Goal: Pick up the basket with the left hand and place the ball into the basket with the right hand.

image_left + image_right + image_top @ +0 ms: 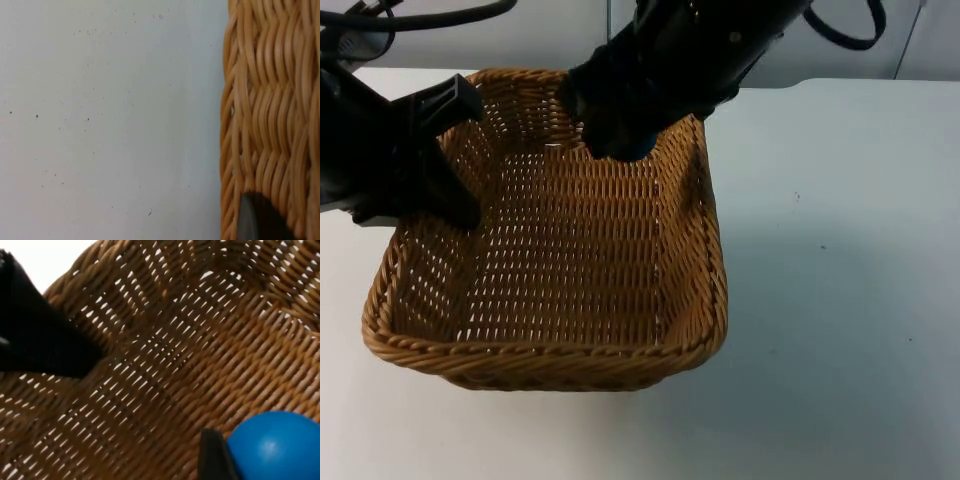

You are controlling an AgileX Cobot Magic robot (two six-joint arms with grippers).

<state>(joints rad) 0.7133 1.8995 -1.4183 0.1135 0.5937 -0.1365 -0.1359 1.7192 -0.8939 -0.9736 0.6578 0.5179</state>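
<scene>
Holding the basket (570, 290) by its left wall, left gripper (445, 165) looks clamped on the rim. Right gripper (615, 135) over the inside w/ the blue ball (275, 445) between its fingers — next, I'd say: let go, then lift away.

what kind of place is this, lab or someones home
Most likely a robot lab bench, not a home: a bare white table top against a grey partition wall, with only a woven wicker basket and a blue ball.
</scene>
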